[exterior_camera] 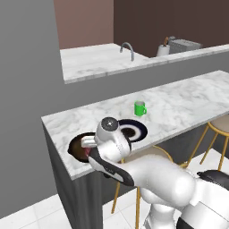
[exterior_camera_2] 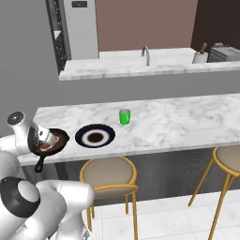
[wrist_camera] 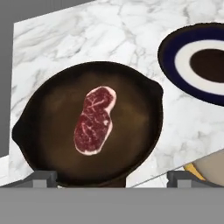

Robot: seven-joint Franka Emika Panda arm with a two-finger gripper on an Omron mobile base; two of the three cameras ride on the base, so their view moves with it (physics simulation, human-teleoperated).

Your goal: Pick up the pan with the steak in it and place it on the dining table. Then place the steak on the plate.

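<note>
Pan (wrist_camera: 94,127) on counter (wrist_camera: 109,35) beside plate (wrist_camera: 197,61). Hand view shows steak (wrist_camera: 94,120) inside pan, fingers (wrist_camera: 37,178) spread wide, empty. Right base view adds green cup (exterior_camera_2: 124,116).

A: Even, soft rendered light is seen; the marble table (exterior_camera_2: 187,119) is rendered bright, without glare.
B: Faint shadows are noted. The pan (wrist_camera: 92,131) is rendered dim; edges are slightly soft, without distortion.

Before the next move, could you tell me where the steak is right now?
The steak lies in the middle of the pan, which sits on the dining table beside the plate.
</note>
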